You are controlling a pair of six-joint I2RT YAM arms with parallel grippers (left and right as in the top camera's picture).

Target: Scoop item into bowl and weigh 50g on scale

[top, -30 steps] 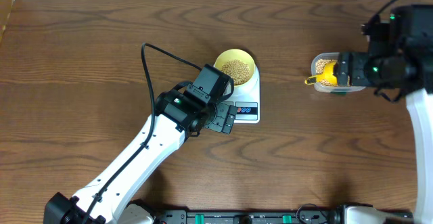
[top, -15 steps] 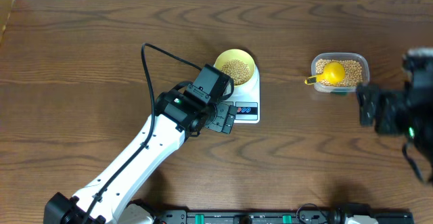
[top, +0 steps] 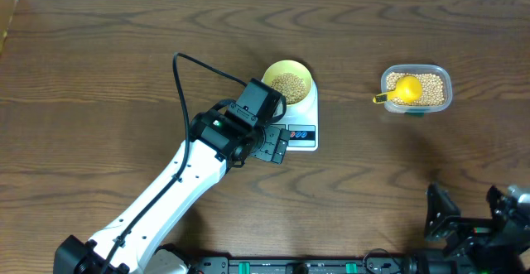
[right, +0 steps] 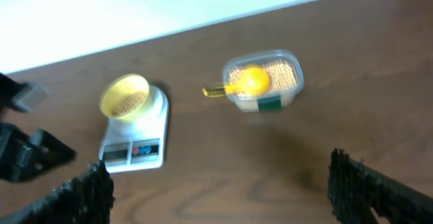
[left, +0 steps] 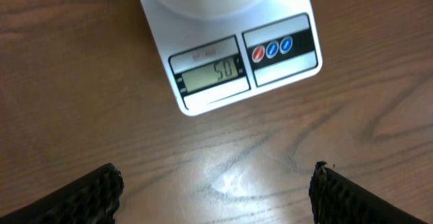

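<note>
While the left tool (left: 215, 173) hovers above the tabletop (top: 99, 75) just in front of the scale (top: 308, 115), its two fingers (left: 88, 197) stand wide apart with nothing between them, only bare wood showing in the gap. Seen from the left wrist, the scale's front edge lies close ahead, and its display (left: 211, 72) reads 50. Beside the display sit three round buttons (left: 272, 49), one red and two blue.

From overhead, the bowl (top: 286, 64) rests on the scale's platform, toward its far end. It holds a heap of beans (top: 288, 85) that covers the bottom and stays below the rim. None of them can be seen lying loose on the wood around it.

Well to the right of the scale stands a clear tub (top: 445, 74) with more beans inside. A yellow scoop (top: 406, 86) lies in it, cup on top of the beans and handle poking out over the left rim.

Down at the near right corner of the overhead view, the right tool (right: 218, 166) hangs well apart from both tub and scale. Its wrist view, somewhat blurred, looks across at them from a distance. Those fingers (right: 379, 193) are also spread wide and hold nothing.
</note>
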